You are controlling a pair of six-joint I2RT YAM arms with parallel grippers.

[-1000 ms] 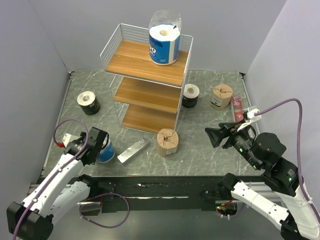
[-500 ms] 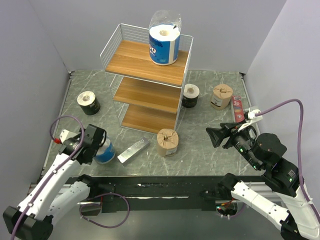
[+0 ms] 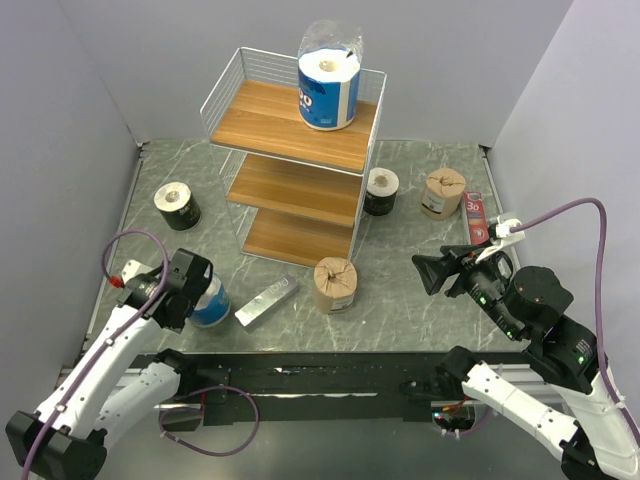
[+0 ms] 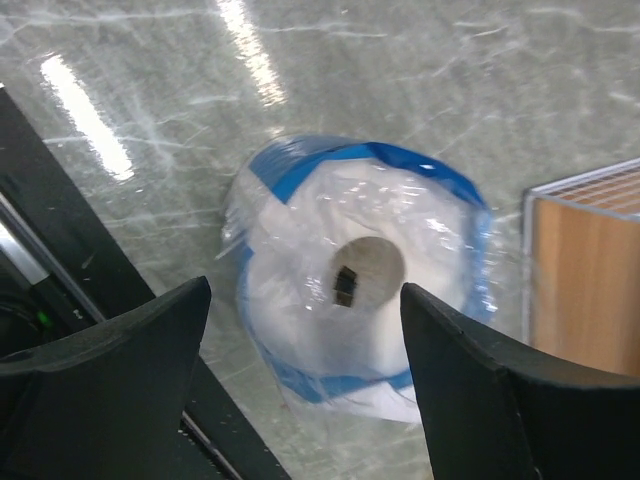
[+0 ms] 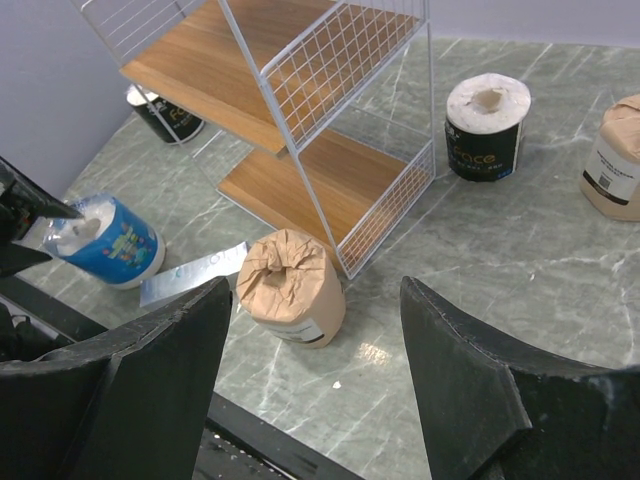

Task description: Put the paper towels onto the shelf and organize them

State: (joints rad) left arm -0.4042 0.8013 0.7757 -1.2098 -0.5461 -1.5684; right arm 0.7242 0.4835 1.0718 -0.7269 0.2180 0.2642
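Note:
A blue roll [image 3: 328,85] stands on the top board of the shelf [image 3: 290,150]. A second blue roll [image 3: 211,302] stands on the table at the near left. My left gripper [image 3: 190,290] is open right above it, with a jaw on each side and not touching it; the left wrist view looks down on this roll [image 4: 360,290] between the fingers [image 4: 110,380]. A black roll [image 3: 177,205] stands at the left and another [image 3: 381,191] beside the shelf. One brown roll [image 3: 335,285] stands in front of the shelf and another [image 3: 443,192] at the right. My right gripper [image 3: 428,272] is open and empty, raised, facing the front brown roll [image 5: 290,285].
A flat silver bar [image 3: 266,301] lies between the near blue roll and the front brown roll. A slim red box [image 3: 474,217] lies at the right. The shelf's middle and bottom boards hold nothing. The black frame rail runs along the near table edge [image 3: 300,360].
My left arm has shifted slightly, with the gripper settling a little to the left over the near blue roll. The right arm has barely moved.

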